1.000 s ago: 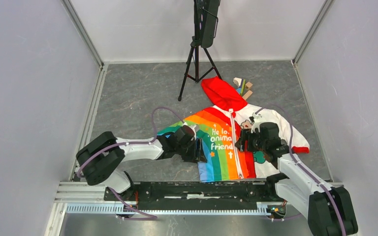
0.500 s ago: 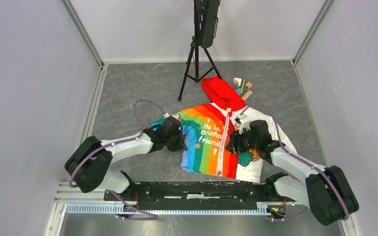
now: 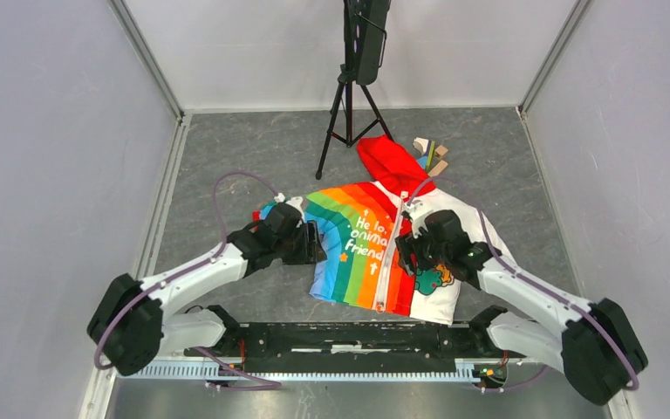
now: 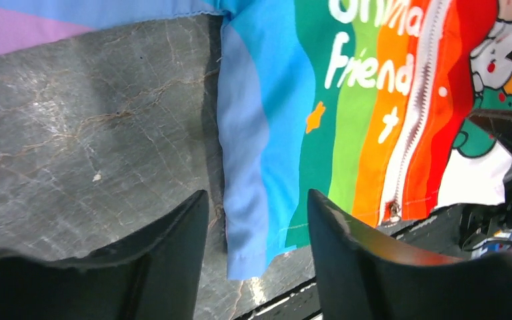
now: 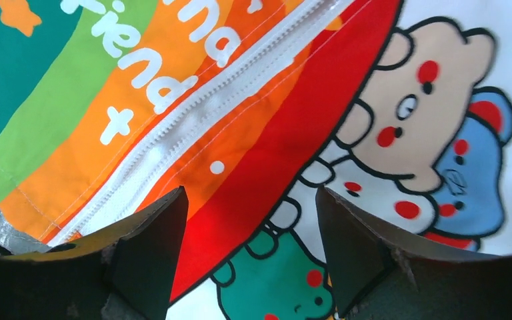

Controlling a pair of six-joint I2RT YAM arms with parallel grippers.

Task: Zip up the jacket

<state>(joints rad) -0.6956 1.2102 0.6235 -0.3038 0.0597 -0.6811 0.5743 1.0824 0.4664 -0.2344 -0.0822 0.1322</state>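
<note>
Hovering over a small rainbow-and-white hooded fabric jacket (image 3: 375, 253) near the grey worktop's (image 3: 253, 157) near edge.
Holding left tool (image 4: 257, 200) spread apart at its blue side hem, right tool (image 5: 250, 193) spread apart beside the white zipper (image 5: 193, 127), red hood (image 3: 391, 166) pointing toward the far edge.

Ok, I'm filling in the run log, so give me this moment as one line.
jacket lying flat, slider at hem | left pincer open, over blue edge | right pincer open, over zipper
</note>
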